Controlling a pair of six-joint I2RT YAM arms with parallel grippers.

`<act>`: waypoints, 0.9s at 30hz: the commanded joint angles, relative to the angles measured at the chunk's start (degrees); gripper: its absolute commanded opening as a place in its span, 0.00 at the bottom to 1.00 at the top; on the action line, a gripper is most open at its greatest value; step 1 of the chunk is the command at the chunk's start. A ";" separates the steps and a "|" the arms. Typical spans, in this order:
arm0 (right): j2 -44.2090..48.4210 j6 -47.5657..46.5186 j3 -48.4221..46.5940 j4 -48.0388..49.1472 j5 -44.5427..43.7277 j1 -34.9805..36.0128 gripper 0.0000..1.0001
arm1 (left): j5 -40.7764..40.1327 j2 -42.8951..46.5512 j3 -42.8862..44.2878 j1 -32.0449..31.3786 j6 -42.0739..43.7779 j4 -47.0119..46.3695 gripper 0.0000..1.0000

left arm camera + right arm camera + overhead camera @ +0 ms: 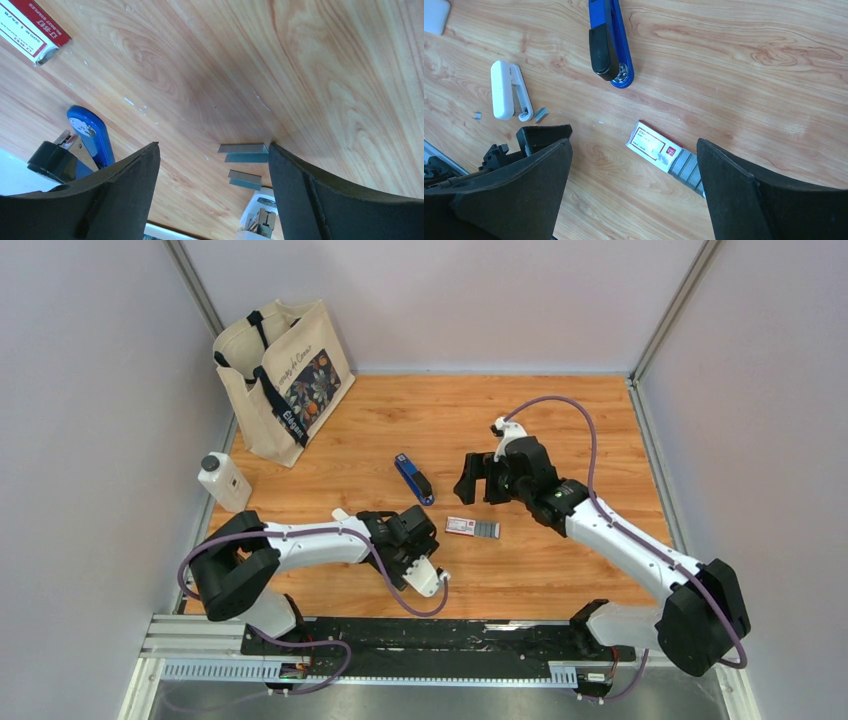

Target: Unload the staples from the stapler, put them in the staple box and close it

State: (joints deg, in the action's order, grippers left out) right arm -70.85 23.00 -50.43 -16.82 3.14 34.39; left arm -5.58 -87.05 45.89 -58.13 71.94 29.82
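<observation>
The blue stapler (413,478) with a dark end lies closed on the wooden table; it also shows in the right wrist view (608,42) and at the lower left of the left wrist view (90,132). My left gripper (420,552) is open and empty, low over the table (214,146). Two short grey staple strips (243,152) lie between its fingers, the upper one touching the right fingertip (280,160). My right gripper (480,485) is open and empty (634,141), hovering right of the stapler and above the staple box.
A red-and-white staple box (472,528) with grey staples sticking out (686,167) lies mid-table. A small white stapler-like tool (509,95) lies by my left gripper (430,580). A canvas tote bag (283,380) and a white bottle (224,480) stand at the far left.
</observation>
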 commanded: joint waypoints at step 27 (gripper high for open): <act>10.12 1.16 3.68 -0.67 0.29 -2.22 0.82 | 7.34 -0.23 16.34 -0.06 -7.78 17.71 0.82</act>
State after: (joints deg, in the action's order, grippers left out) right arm -62.46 23.51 -46.76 -17.50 3.11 32.51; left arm -3.90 -92.03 60.07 -58.57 65.23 35.27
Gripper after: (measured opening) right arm 0.822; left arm 0.817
